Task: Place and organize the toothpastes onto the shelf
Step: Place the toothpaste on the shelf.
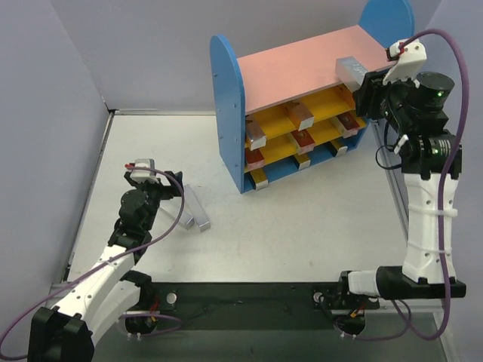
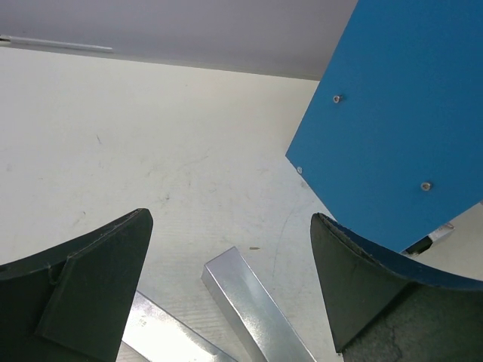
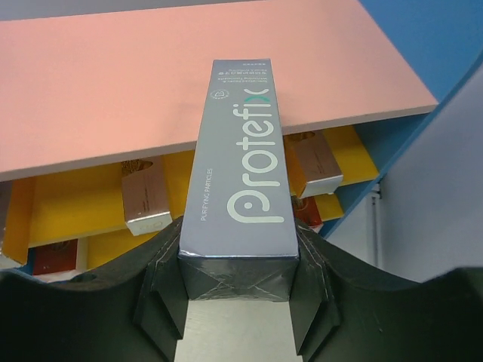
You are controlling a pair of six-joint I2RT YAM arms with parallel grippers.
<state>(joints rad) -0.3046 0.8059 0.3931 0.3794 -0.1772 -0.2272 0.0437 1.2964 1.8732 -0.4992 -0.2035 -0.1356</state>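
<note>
My right gripper (image 3: 238, 290) clamped on a long silver-grey cardboard toothpaste box (image 3: 240, 151), far end over the smooth pink top board (image 3: 98, 90) of the blue-sided wooden shelf (image 1: 229, 105), my left gripper (image 2: 230, 219) spread wide above two glossy silver boxes (image 2: 256, 302) on the bench (image 2: 113, 151).

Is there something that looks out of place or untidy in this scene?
Yes. Two silver boxes lie loose on the table, apart from the shelf, not on it. On the yellow boards, the shelved boxes poke out past the front edge by uneven amounts. Nothing looks damaged or spilled.
</note>
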